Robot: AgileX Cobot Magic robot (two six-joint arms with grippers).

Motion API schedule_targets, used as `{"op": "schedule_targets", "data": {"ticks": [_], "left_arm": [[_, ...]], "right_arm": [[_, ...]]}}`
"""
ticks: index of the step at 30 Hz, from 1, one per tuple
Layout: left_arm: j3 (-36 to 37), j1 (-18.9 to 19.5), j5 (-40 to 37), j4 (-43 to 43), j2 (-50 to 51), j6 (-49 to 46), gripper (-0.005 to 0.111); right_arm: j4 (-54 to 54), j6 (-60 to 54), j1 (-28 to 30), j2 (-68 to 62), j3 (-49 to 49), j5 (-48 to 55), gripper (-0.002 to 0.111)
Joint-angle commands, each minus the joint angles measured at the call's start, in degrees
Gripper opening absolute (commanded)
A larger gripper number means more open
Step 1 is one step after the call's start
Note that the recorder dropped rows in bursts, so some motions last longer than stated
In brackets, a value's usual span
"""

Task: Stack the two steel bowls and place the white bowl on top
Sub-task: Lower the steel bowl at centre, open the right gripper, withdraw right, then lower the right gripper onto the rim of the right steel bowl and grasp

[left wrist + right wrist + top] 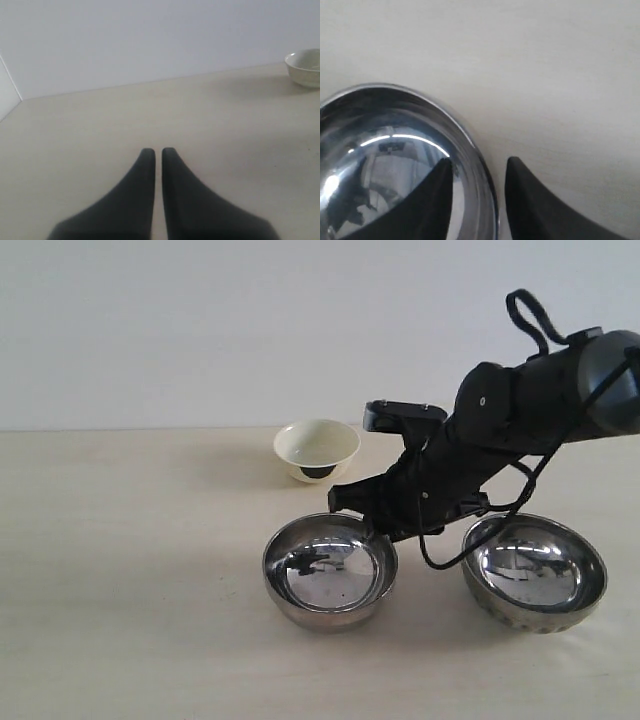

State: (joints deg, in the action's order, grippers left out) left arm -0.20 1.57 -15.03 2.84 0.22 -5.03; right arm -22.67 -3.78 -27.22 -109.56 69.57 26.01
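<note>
Two steel bowls stand side by side on the table, one near the middle (330,575) and one to the right (535,575). The white bowl (317,448) sits behind them, also seen far off in the left wrist view (305,67). My right gripper (378,528) reaches across to the middle steel bowl's far right rim. In the right wrist view it (480,167) is open, one finger inside the steel bowl (385,150) and one outside, with the rim between them. My left gripper (156,150) is shut on nothing above bare table and does not show in the exterior view.
The pale wooden table (130,570) stretches to the left of the bowls. A plain white wall rises behind it. The right arm's black body and cable (520,410) hang above the right steel bowl.
</note>
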Motion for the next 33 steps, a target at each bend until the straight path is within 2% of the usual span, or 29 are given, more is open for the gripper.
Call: {"op": "schedule_targets", "data": {"ticks": [1,3,12,20,27,33], "left_arm": [[0.20,0.17,0.46,-0.49,-0.22,0.56,0.004],[0.20,0.17,0.46,-0.49,-0.22,0.56,0.004],[0.20,0.17,0.46,-0.49,-0.22,0.56,0.004],[0.20,0.17,0.46,-0.49,-0.22,0.56,0.004],[0.20,0.17,0.46,-0.49,-0.22,0.56,0.004],[0.20,0.17,0.46,-0.49,-0.22,0.56,0.004]], "right_arm": [[2.44,1.76,3.62,6.15,-0.21,4.18,0.031],[3.58,1.55,6.88,9.55,-0.63,7.48,0.031],[5.16,-0.67,16.07,22.17,-8.18,8.62,0.031],[5.06,-0.82,21.02,23.25,-14.64,5.65,0.031],[5.80,-0.59,22.04,23.12,-15.94,3.92,0.031],[7.66,-2.12,29.50,23.02,-16.24,8.32,0.031]]}}
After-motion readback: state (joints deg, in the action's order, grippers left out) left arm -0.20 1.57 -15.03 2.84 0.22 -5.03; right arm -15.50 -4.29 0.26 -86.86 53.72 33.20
